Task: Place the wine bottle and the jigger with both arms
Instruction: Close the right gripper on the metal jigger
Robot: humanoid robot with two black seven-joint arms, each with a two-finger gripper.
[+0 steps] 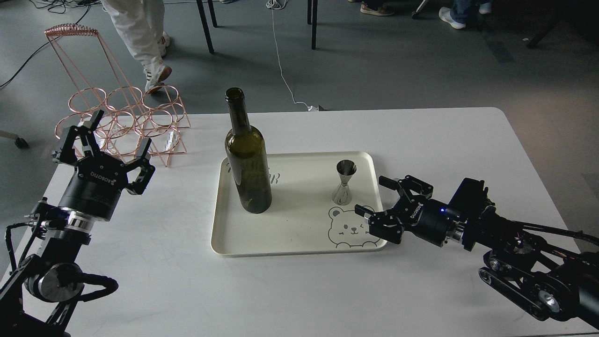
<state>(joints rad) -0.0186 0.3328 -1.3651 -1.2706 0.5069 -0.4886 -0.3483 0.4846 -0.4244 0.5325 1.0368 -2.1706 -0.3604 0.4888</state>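
The dark olive-green wine bottle (pixel 247 161) stands upright on the left part of a cream tray (pixel 290 234). The small silver jigger (pixel 344 182) stands upright on the tray's right part, above a bear drawing. My right gripper (pixel 372 196) is open and empty, low over the tray's right edge, just right of and below the jigger, not touching it. My left gripper (pixel 107 140) is open and empty at the table's left side, well left of the bottle.
A copper wire bottle rack (pixel 121 117) stands at the table's back left, right behind my left gripper. A person's legs (pixel 140 28) show on the floor beyond the table. The white table (pixel 299 290) extends in front of the tray.
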